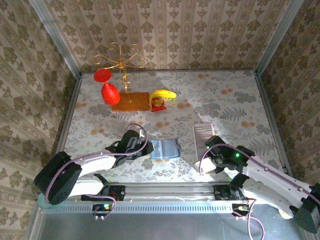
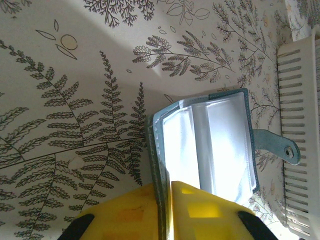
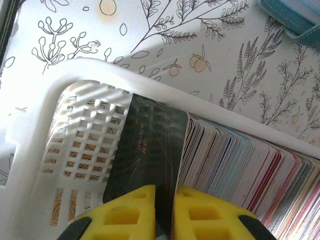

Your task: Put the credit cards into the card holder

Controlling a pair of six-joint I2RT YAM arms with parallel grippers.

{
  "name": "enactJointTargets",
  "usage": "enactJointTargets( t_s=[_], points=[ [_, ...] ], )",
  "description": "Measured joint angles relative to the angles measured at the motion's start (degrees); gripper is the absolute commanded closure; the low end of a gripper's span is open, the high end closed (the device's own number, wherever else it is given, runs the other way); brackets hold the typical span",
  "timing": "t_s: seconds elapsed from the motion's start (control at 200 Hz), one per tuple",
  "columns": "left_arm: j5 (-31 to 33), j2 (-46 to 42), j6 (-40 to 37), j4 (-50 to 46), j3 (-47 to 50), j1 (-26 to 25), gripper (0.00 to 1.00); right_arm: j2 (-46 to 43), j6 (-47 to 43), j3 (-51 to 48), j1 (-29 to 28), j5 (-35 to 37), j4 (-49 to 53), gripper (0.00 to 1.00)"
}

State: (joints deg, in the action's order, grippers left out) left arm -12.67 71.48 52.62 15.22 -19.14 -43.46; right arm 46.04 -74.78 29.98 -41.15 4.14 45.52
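The teal card holder (image 1: 166, 149) lies open on the table, its clear pockets (image 2: 215, 145) facing up and its snap tab (image 2: 280, 147) pointing toward the tray. My left gripper (image 2: 167, 200) is shut on the holder's left cover edge. The credit cards (image 3: 245, 155) stand in a packed row inside a white plastic tray (image 3: 75, 70). My right gripper (image 3: 164, 210) is closing on a black card (image 3: 150, 145) at the end of that row, tilted slightly away from the others. From above, the right gripper (image 1: 210, 146) sits at the tray's near end and the left gripper (image 1: 146, 148) beside the holder.
The tray (image 1: 201, 128) lies just right of the holder. At the back stand a gold wire rack (image 1: 120, 62) with red ornaments (image 1: 109, 92) on a wooden base, and a banana (image 1: 164, 94). Patterned walls enclose the table on three sides.
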Motion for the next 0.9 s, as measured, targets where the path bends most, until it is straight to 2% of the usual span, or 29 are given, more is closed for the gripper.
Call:
enactJointTargets(
  t_s=[0.405, 0.9],
  points=[
    [0.0, 0.0, 0.0, 0.0, 0.0, 0.0, 0.86, -1.1, 1.0, 1.0, 0.0, 0.0, 1.7, 0.89],
    [0.6, -3.1, -0.8, -3.1, 0.7, 0.0, 0.63, -2.7, 6.1, 4.0, 0.0, -2.1, 7.5, 1.00]
  ],
)
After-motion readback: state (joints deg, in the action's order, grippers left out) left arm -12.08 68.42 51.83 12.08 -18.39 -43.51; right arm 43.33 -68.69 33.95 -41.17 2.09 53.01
